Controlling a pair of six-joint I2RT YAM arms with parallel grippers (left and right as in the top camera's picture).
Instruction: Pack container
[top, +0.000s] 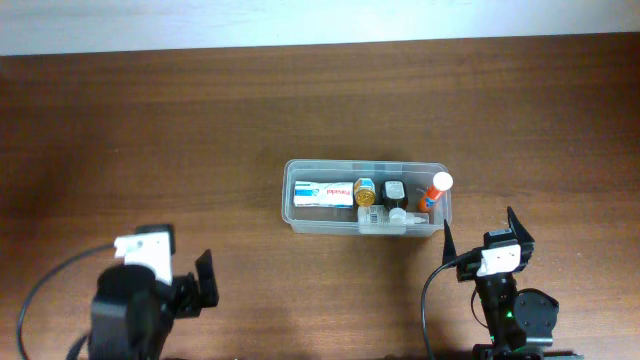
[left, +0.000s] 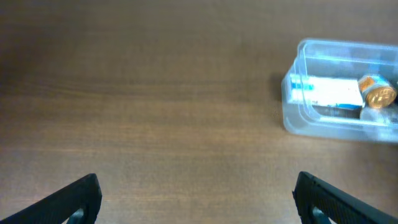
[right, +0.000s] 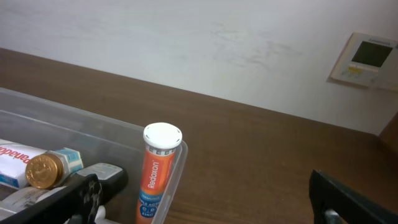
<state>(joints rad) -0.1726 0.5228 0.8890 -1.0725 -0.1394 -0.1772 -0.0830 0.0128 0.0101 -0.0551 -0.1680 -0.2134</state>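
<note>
The clear plastic container (top: 300, 222) sits at the table's middle right. It holds a white Panadol box (top: 323, 192), a gold-capped bottle (top: 365, 190), a black bottle (top: 396, 191), a small clear bottle (top: 385, 216) and an orange Redoxon tube (top: 437, 191) leaning in its right end. My left gripper (top: 200, 280) is open and empty at the front left, far from the container (left: 297, 118). My right gripper (top: 488, 240) is open and empty just right of the container's front corner. The right wrist view shows the tube (right: 155, 174) against the container wall (right: 74, 121).
The brown wooden table (top: 200, 120) reaches a white wall at the back. A wall panel (right: 364, 59) shows in the right wrist view. Bare wood lies between the left gripper (left: 199, 199) and the container.
</note>
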